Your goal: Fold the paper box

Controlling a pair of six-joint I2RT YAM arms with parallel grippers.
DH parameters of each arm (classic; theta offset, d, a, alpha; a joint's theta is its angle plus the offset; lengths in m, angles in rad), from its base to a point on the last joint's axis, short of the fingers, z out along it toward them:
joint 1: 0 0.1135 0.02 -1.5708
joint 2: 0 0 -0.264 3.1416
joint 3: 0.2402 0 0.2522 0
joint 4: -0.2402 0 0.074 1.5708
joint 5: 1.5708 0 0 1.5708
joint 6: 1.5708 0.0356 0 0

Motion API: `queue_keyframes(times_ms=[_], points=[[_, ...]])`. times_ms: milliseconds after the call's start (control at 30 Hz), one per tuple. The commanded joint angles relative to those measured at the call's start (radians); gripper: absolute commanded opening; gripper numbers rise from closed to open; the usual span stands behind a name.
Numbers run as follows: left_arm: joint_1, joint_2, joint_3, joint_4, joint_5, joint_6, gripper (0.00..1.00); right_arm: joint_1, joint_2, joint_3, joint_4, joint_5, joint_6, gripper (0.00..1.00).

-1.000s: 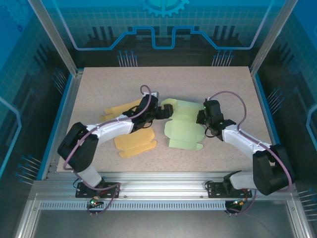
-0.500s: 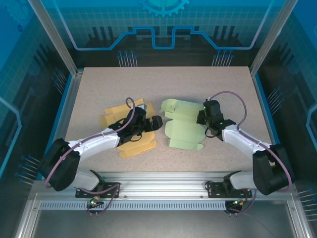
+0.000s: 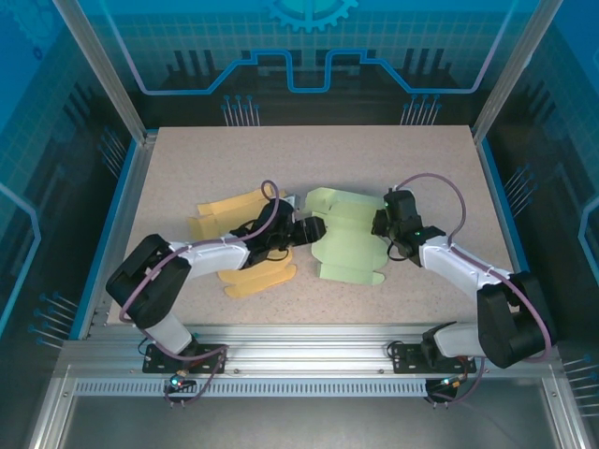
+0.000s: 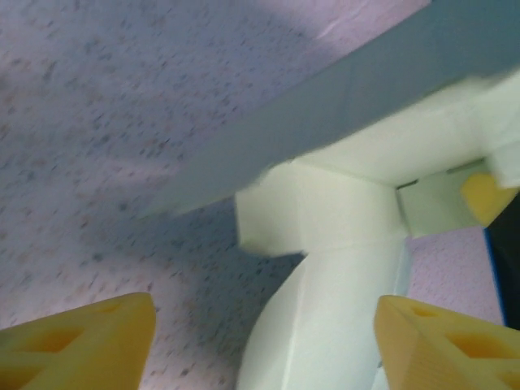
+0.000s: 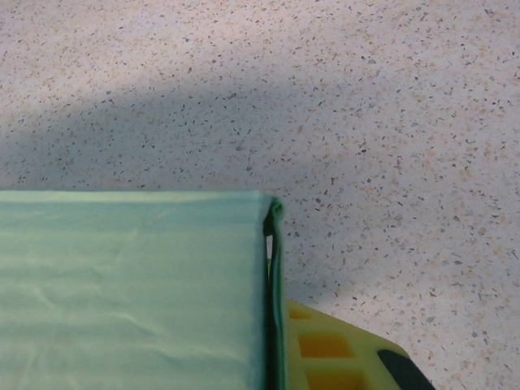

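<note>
In the top external view, the paper box (image 3: 348,241), a pale green blank, is seen at mid-table, just right of centre. The left gripper (image 3: 314,229) is set at its left edge and the right gripper (image 3: 382,224) at its right edge. A yellow blank (image 3: 255,276) lies partly under the left arm.

In the left wrist view, the yellow fingertips (image 4: 81,341) are held apart with a curled green flap (image 4: 325,268) between them, unpinched. The flap is best taken deep, near its crease, so the fold is not set askew.

In the right wrist view, a green panel is seen beside one finger pad (image 5: 325,349); the jaws are together and judged clamped on the box's edge, anchoring it.

The table (image 3: 309,159) is speckled beige, enclosed by blue walls (image 3: 94,94)
</note>
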Motion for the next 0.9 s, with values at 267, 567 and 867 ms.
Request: queue_keyframes(times_ms=[267, 567, 867], points=[[-0.007, 0.055, 0.069, 0.174, 0.060, 0.022, 0.51, 0.020, 0.008, -0.008, 0.022, 0.002, 0.019, 0.00], [-0.016, 0.124, 0.095, 0.279, 0.109, 0.017, 0.44, 0.037, 0.023, -0.009, 0.032, -0.005, 0.034, 0.00], [-0.007, 0.102, 0.005, 0.412, 0.142, 0.064, 0.47, 0.037, 0.032, -0.003, 0.015, -0.006, 0.054, 0.00]])
